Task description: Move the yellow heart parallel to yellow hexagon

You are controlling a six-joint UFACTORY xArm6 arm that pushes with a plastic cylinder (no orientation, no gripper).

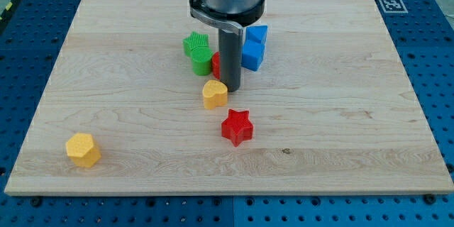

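The yellow heart [214, 93] lies near the board's middle. My tip [233, 87] stands just to the heart's right and slightly above it, touching or nearly touching it. The yellow hexagon [83, 150] sits far off at the view's bottom left. A red star [237, 127] lies just below and right of the heart.
A green star [196, 43] and a green block [201, 62] sit above the heart. A red block [216, 64] is partly hidden behind the rod. Two blue blocks [254, 47] stand to the rod's right. The wooden board [355, 113] lies on a blue perforated table.
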